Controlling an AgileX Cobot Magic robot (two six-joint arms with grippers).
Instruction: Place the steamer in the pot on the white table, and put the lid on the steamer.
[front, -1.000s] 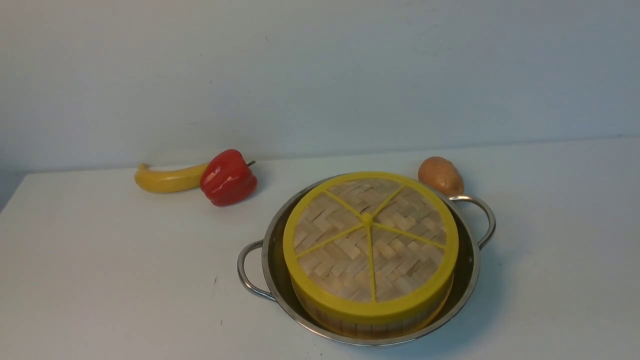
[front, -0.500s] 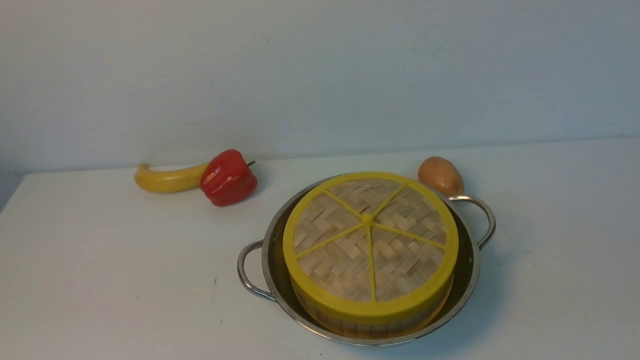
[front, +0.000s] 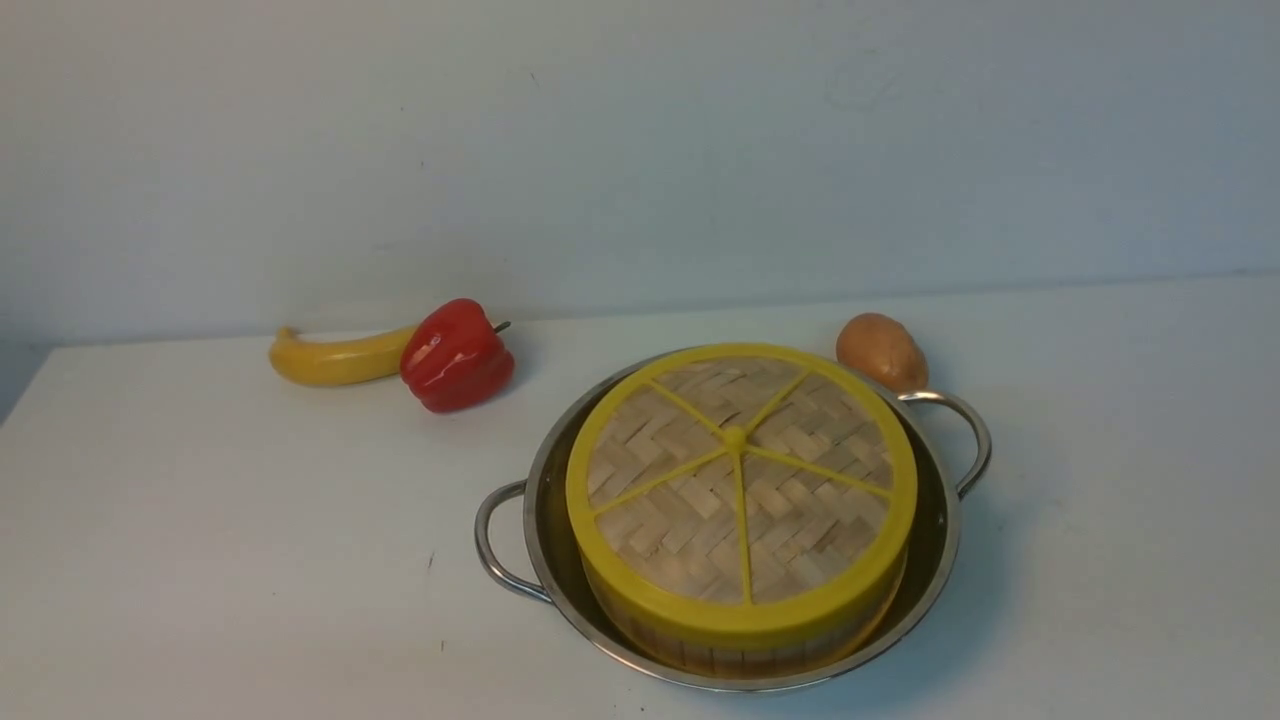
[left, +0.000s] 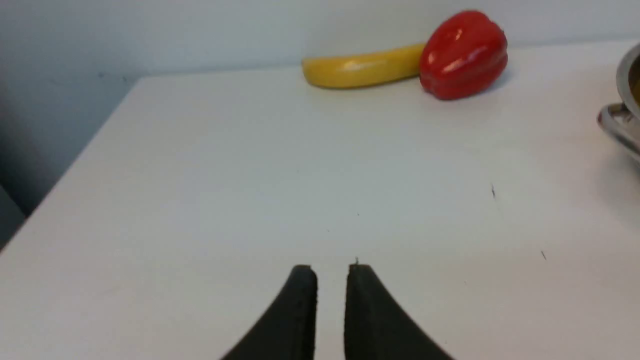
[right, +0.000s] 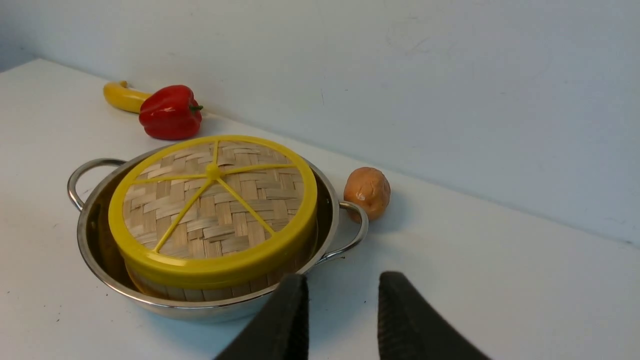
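Observation:
The steamer sits inside the steel pot on the white table; only its bamboo side wall shows. The lid, woven with a yellow rim and spokes, lies flat on top of it. Neither gripper appears in the front view. In the left wrist view my left gripper hovers over bare table, its fingers a narrow gap apart with nothing between, and the pot's handle is far off to the side. In the right wrist view my right gripper stands open and empty high above the table, away from the pot and lid.
A banana and a red pepper lie at the back left by the wall. A potato rests behind the pot's right handle. The table's left edge drops off in the left wrist view.

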